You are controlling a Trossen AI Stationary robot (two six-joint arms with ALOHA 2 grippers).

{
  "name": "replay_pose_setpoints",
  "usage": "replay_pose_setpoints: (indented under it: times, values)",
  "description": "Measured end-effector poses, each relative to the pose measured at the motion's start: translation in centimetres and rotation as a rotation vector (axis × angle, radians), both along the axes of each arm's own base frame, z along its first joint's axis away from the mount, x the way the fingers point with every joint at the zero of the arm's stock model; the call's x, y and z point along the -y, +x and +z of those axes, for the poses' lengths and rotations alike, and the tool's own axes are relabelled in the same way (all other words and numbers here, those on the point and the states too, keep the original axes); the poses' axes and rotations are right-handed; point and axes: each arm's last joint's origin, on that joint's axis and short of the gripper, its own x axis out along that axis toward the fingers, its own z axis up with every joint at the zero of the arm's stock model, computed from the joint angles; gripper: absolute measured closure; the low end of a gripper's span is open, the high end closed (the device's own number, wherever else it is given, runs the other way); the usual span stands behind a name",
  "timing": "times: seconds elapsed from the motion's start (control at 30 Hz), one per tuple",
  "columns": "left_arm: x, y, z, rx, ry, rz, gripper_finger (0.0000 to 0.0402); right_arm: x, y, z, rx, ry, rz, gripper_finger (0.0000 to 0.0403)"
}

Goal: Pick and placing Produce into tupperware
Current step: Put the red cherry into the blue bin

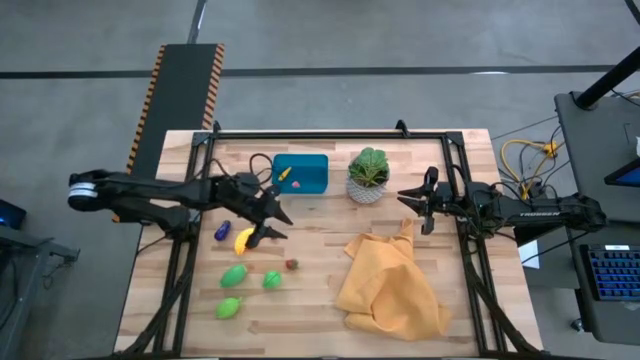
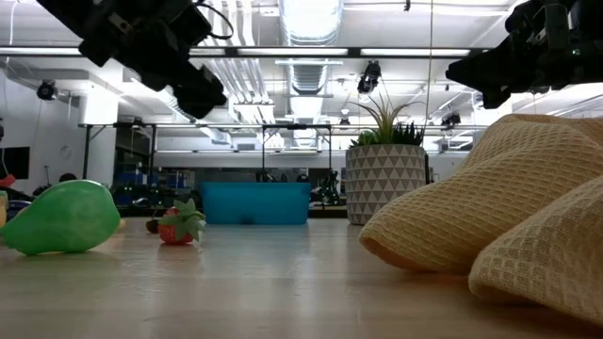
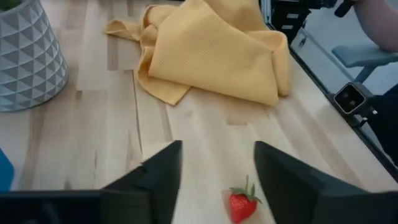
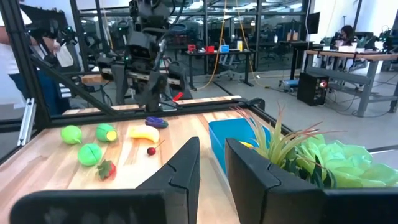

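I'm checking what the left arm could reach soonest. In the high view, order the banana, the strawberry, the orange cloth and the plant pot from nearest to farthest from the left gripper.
Measured from the left gripper:
1. Banana, just beside its lower finger.
2. Strawberry, mid-table, toward the front edge.
3. Plant pot, toward the back, right of the tupperware.
4. Orange cloth, front right; not far beyond the pot.

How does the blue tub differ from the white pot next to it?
The tub is teal, rectangular and low-walled; the pot is white, round, taller, with a triangle pattern. The tub holds a small yellow piece; the pot holds a leafy plant. Both stand at the table's far edge.
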Motion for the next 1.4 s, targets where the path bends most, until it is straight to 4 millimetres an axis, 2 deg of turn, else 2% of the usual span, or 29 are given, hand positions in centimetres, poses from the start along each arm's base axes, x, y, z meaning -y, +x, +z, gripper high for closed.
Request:
replay_pose_setpoints:
  times: [0.1,0.37,0.67,0.9,1.4]
  values:
    - [0.0,0.4,-0.6,-0.067,0.013,-0.01,0.0175,0.0,0.0,0.0,0.0,0.001,0.0,0.0335]
    - [-0.3,-0.2,-2.4,-0.383,0.035,0.096,0.0169,0.0,0.0,-0.1,0.004,0.055,0.001,0.0335]
    - [-0.8,-1.0,-3.6,-0.497,0.169,0.236,0.0169,0.0,0.0,-0.1,0.005,0.088,0.002,0.0335]
    - [-0.8,-1.7,-5.2,-0.619,0.182,0.237,0.0169,0.0,0.0,-0.1,0.005,0.088,0.002,0.0335]
    - [-1.2,-0.4,-8.4,-0.772,0.243,0.259,0.0169,0.0,0.0,-0.1,0.002,0.082,0.002,0.0335]
